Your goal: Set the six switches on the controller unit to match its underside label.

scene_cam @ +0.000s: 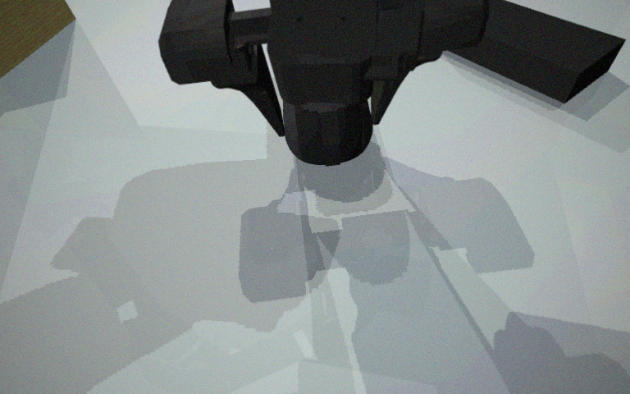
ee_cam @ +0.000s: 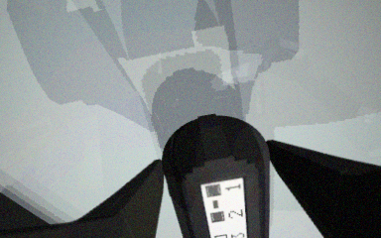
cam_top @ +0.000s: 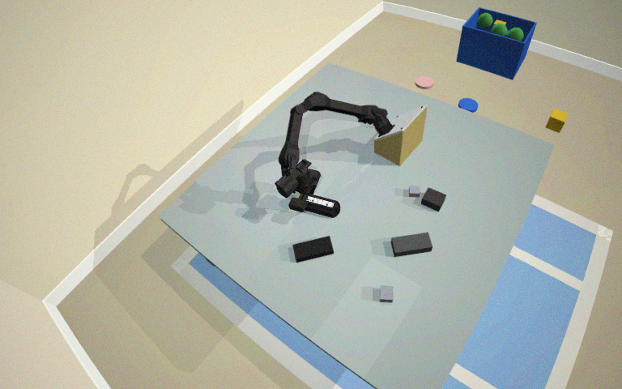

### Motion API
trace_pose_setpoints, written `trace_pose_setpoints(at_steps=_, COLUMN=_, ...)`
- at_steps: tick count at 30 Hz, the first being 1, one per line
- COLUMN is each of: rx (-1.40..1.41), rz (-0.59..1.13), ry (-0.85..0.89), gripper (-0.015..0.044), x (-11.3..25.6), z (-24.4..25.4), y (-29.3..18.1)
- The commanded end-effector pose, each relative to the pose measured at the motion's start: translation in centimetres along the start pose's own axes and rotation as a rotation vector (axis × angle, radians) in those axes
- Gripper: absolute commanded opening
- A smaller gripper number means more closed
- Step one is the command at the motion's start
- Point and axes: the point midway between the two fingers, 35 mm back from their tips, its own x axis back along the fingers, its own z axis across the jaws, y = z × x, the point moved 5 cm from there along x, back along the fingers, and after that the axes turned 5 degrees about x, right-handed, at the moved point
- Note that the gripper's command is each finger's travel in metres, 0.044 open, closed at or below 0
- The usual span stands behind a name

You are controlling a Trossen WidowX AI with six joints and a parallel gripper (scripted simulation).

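Note:
The dark controller unit [cam_top: 332,209] [scene_cam: 330,144] [ee_cam: 218,139] is upside down, with its white label [cam_top: 320,202] [ee_cam: 225,198] facing up and its switches hidden beneath. In the wrist view, label squares 1 and 2 are filled, with a small dark mark between them. Square 3 shows only in part; the rest is cut off. My gripper [scene_cam: 328,129] [ee_cam: 213,156] points down over the unit and is shut on it, one finger against each long side. I cannot tell whether the unit touches the bench [cam_top: 477,164].
A black block [cam_top: 313,250] [scene_cam: 534,51] lies beside the unit. A dark grey block [cam_top: 411,244], a small dark box [cam_top: 433,199] and two pale cubes [cam_top: 414,191] [cam_top: 385,293] lie farther off. A wood-sided wedge [cam_top: 413,134] [scene_cam: 27,27] stands by the arm's far end.

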Motion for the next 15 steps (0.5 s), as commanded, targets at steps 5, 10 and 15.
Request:
trace_pose_setpoints(at_steps=5, rx=0.003, rz=-0.005, ry=0.007, gripper=0.0336, x=1.07, z=0.16, y=-0.32)
trace_pose_setpoints(at_steps=10, rx=0.003, rz=-0.005, ry=0.007, gripper=0.0336, x=1.29, z=0.17, y=-0.42)
trace_pose_setpoints(at_steps=15, rx=0.003, rz=-0.005, ry=0.007, gripper=0.0336, x=1.58, z=0.18, y=-0.52)
